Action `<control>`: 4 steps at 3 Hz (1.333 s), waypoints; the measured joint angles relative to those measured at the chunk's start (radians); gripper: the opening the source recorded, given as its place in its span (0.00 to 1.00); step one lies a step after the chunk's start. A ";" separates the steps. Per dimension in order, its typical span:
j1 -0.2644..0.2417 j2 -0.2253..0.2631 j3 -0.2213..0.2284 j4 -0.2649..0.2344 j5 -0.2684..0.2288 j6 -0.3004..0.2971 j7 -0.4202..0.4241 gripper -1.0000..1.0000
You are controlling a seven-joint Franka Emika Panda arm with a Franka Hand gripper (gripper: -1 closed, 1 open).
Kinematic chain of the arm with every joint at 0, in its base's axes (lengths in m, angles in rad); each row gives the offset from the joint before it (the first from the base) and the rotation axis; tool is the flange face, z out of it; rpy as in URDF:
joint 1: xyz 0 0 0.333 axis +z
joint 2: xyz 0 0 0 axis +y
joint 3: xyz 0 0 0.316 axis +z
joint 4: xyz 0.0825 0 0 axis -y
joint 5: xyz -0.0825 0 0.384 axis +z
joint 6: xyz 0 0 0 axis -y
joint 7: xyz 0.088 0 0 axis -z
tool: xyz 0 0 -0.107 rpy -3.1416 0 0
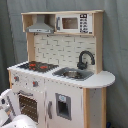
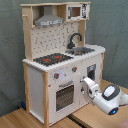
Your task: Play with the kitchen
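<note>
Your gripper (image 2: 83, 82) sits at the front of the toy kitchen (image 2: 60, 60), right by the oven door (image 2: 65, 95); you cannot tell how wide it stands. The kitchen stands on a wooden floor (image 2: 20, 120) before a grey curtain (image 2: 10, 50). Its sink (image 1: 74, 74) looks empty. Only the first exterior view shows the cupboard door (image 1: 63, 106) under the sink straight on.

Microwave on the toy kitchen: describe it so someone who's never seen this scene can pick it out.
Start at the kitchen, the tall white and light-wood unit, and go to its top shelf. The microwave sits there, at the first exterior view's right of the grey hood, above the black tap. It alone has a small window with a button panel beside it.
</note>
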 joint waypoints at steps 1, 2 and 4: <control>-0.006 -0.059 0.004 -0.015 0.000 0.055 0.088 1.00; -0.023 -0.083 0.018 -0.022 -0.008 0.080 0.194 1.00; -0.070 -0.069 0.021 -0.016 -0.082 0.080 0.406 1.00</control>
